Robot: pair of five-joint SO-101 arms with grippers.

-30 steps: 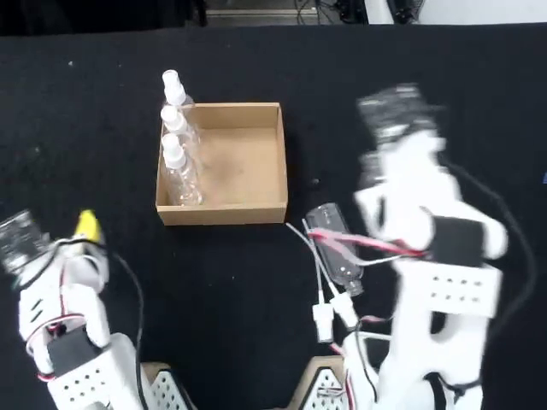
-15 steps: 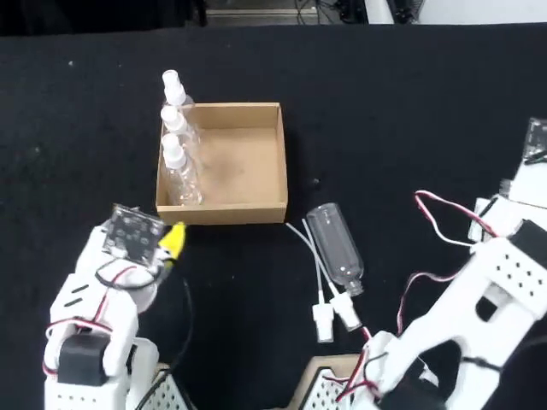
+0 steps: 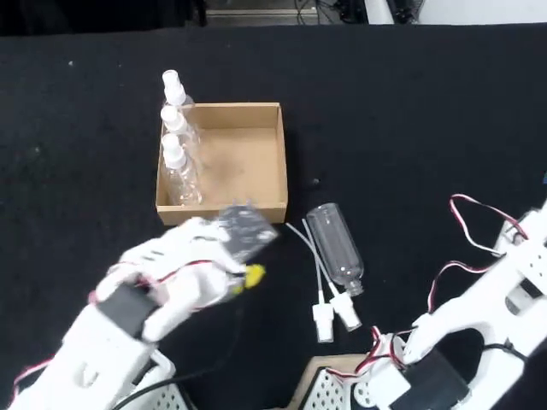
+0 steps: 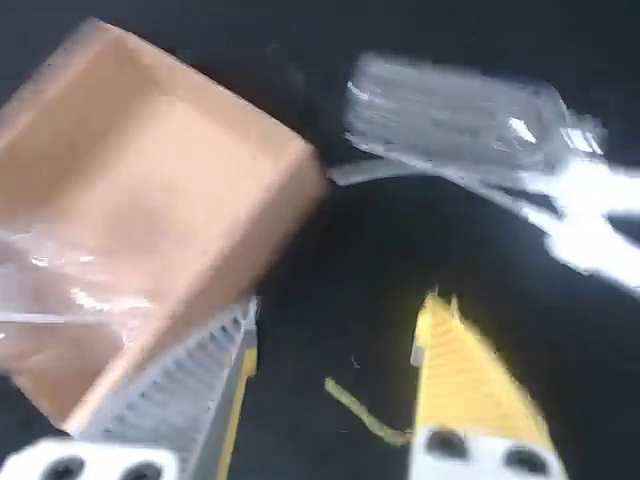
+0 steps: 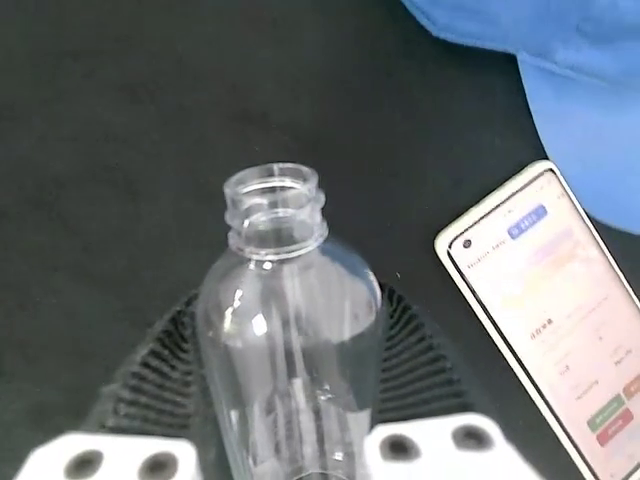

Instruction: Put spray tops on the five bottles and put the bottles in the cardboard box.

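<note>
Left hand [image 4: 340,305] swings in, spread, loose bottle [image 3: 335,243] just ahead; right hand [image 5: 290,335] pinches an uncapped bottle [image 5: 275,215]; three capped bottles [image 3: 177,158] in the cardboard box [image 3: 275,158], two to go.

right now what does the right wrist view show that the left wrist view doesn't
Right wrist view, not the left: an uncapped bottle clamped in the right gripper, with a phone and blue cloth on the table beyond it. Left wrist view, not the right: the cardboard box, a lying bottle with loose spray tops by it, and the open left gripper. Both: the black table.
</note>
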